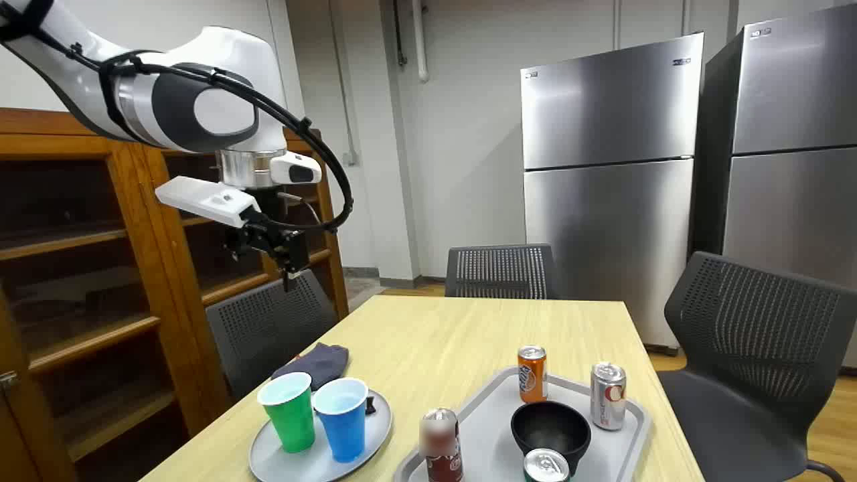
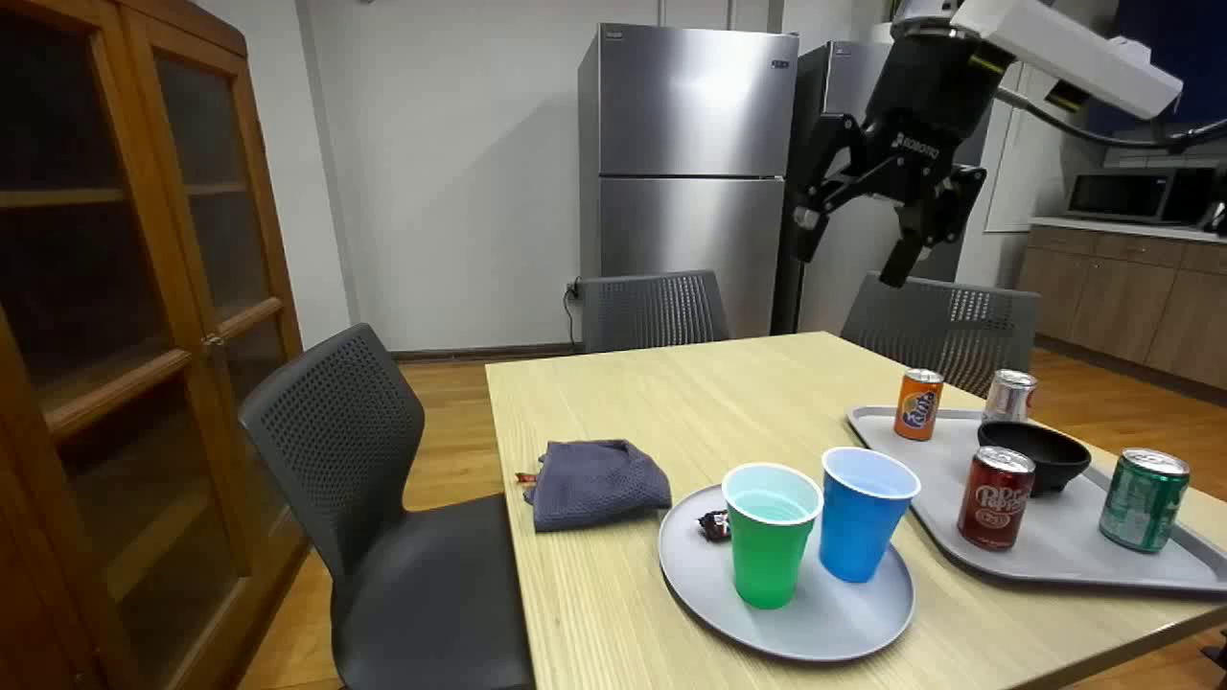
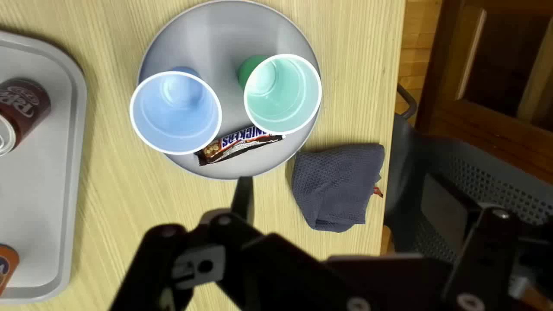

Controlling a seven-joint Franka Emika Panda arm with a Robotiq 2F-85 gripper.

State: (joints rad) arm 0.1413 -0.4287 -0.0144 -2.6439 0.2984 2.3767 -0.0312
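Observation:
My gripper point(image 2: 853, 247) is open and empty, high above the table. In the wrist view its fingers point(image 3: 345, 201) stand apart, with a folded dark grey cloth point(image 3: 337, 190) between them, far below. A red wrapper end point(image 3: 378, 191) sticks out from under the cloth. Beside it, a round grey plate point(image 3: 224, 26) holds a green cup point(image 3: 283, 95), a blue cup point(image 3: 175, 112) and a Snickers bar point(image 3: 237, 144). Both cups are upright and look empty. The plate point(image 2: 690, 575) and cloth point(image 2: 599, 484) also show in both exterior views. The gripper touches nothing.
A grey tray point(image 1: 492, 402) holds a black bowl point(image 1: 549, 428), an orange Fanta can point(image 2: 917, 407), a Dr Pepper can point(image 2: 997, 498), a green can point(image 2: 1145, 503) and a silver can point(image 1: 608, 395). Chairs point(image 2: 335, 450) surround the table. A wooden cabinet point(image 1: 144, 221) stands behind the arm.

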